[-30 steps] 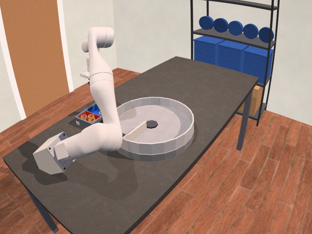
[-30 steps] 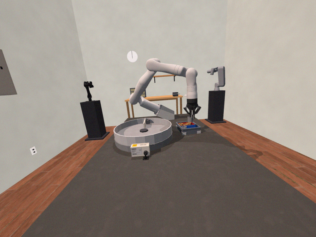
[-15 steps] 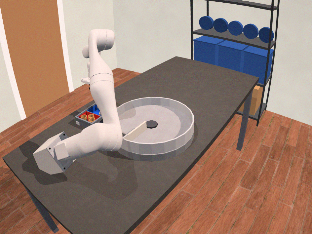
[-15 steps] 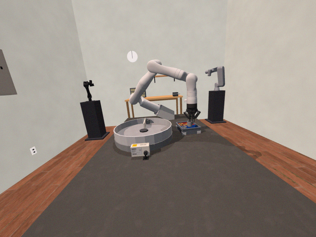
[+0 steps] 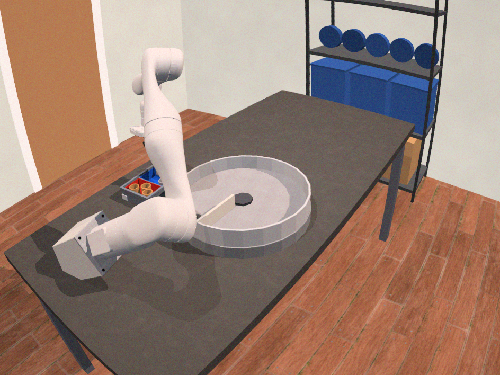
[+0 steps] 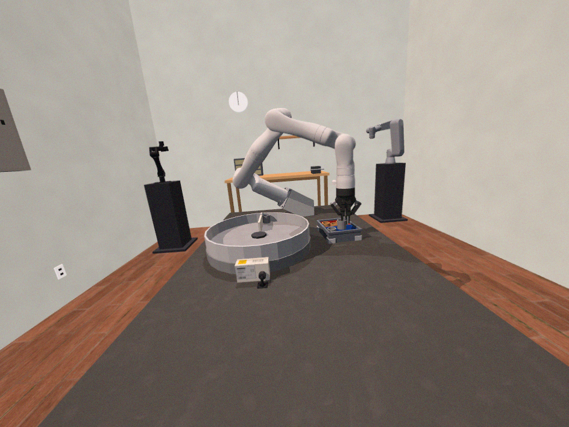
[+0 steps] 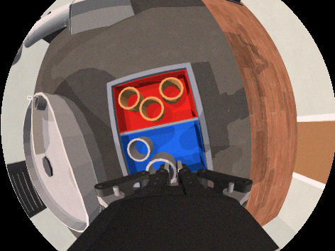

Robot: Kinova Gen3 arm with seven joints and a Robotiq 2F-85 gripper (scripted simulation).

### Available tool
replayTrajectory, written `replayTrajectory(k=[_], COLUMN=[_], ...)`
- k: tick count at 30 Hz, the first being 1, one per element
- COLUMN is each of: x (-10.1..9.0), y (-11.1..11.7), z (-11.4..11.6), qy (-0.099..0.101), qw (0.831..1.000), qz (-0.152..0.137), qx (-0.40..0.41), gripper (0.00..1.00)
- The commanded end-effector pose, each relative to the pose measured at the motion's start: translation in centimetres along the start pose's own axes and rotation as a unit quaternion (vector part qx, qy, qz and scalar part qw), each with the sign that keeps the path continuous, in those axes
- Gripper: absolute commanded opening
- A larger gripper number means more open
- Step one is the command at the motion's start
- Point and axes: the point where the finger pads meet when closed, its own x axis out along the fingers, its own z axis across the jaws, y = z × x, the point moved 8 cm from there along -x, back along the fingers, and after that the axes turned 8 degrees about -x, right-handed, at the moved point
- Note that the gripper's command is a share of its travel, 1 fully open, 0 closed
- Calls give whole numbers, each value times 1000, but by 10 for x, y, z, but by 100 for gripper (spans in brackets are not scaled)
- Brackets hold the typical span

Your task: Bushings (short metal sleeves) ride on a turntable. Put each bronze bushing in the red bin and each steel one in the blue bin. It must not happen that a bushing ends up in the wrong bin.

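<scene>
Holding: gripper (image 7: 174,176) is clenched on a steel bushing (image 7: 161,162), gripping its wall.
Place: bushing is hanging low inside the blue bin (image 7: 189,140), near its edge farthest from the red bin (image 7: 182,111).
Neighbours: another steel bushing (image 7: 138,148) is lying just beside it; three bronze ones are sitting in the red bin.
Turntable (image 5: 301,202): a steel bushing is showing on it, near the rim by the divider.
Doing it well: probably easing down until the sleeve is nearly resting, then opening without nudging the neighbour, and lifting straight up.
</scene>
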Motion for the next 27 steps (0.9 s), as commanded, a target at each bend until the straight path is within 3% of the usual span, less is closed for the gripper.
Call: replayTrajectory(k=[1, 27], x=[0, 16], y=[0, 0], z=[0, 0], qy=[-1, -1], qw=[1000, 1000], qz=[-1, 0], qx=[0, 0], gripper=[0, 0])
